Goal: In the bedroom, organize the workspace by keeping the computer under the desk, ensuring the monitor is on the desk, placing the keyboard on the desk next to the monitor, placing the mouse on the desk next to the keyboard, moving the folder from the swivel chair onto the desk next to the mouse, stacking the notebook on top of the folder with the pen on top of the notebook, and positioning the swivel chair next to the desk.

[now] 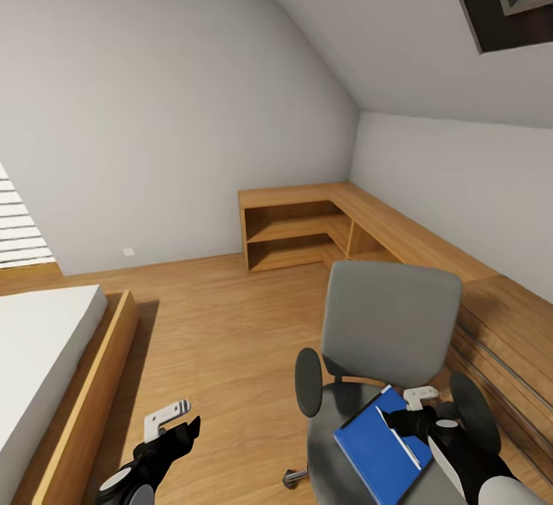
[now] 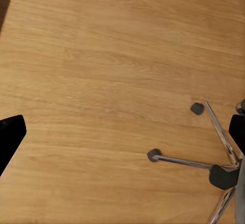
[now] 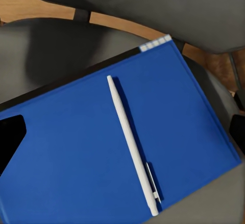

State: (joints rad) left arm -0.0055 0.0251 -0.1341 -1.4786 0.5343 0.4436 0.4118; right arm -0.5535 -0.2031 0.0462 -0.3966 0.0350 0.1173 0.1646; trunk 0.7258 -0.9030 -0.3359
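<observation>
The wood floor (image 1: pixel 230 336) in the middle of the head view is wide open. At the lower right the swivel chair (image 1: pixel 388 320) blocks the way (its tall back and black armrests (image 1: pixel 309 382)). The bed (image 1: pixel 46 367) fills the lower left.

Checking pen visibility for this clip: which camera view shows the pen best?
The right wrist view: the pen lies full-length on the folder. In the head view it is a thin pale sliver beside the right gripper.

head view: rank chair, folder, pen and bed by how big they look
1. Bed, though partly cut off by the frame.
2. Chair, much nearer the camera, so its place against the bed is unsure.
3. Folder, lying on the chair seat.
4. Pen, a thin sliver on the folder.
</observation>
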